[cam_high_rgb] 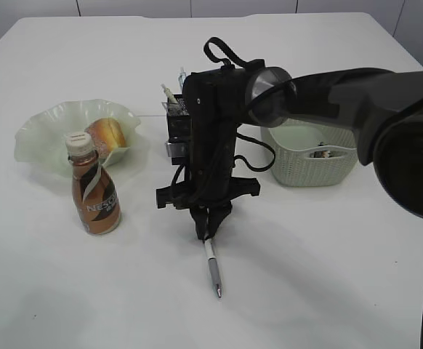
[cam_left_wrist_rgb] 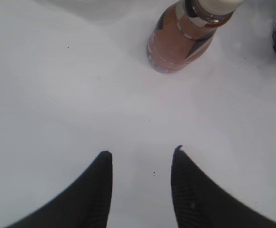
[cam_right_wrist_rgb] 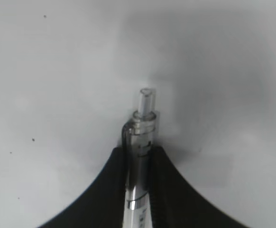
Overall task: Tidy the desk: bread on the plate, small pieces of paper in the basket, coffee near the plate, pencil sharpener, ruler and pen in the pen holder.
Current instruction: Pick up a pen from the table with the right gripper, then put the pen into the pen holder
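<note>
My right gripper reaches down to the table's middle and is shut on the clear upper end of the pen; the pen's tip points toward the front edge. In the right wrist view the pen sits clamped between both black fingers. The bread lies on the pale green plate. The coffee stands upright just in front of the plate. My left gripper hangs open over bare table, with the coffee ahead of it. The black pen holder is half hidden behind my right arm. The ruler and the pencil sharpener are hidden.
A pale green woven basket stands at the right behind my right arm, with something small inside. Thin items stick up from the pen holder. The white table runs to the frame's front and sides.
</note>
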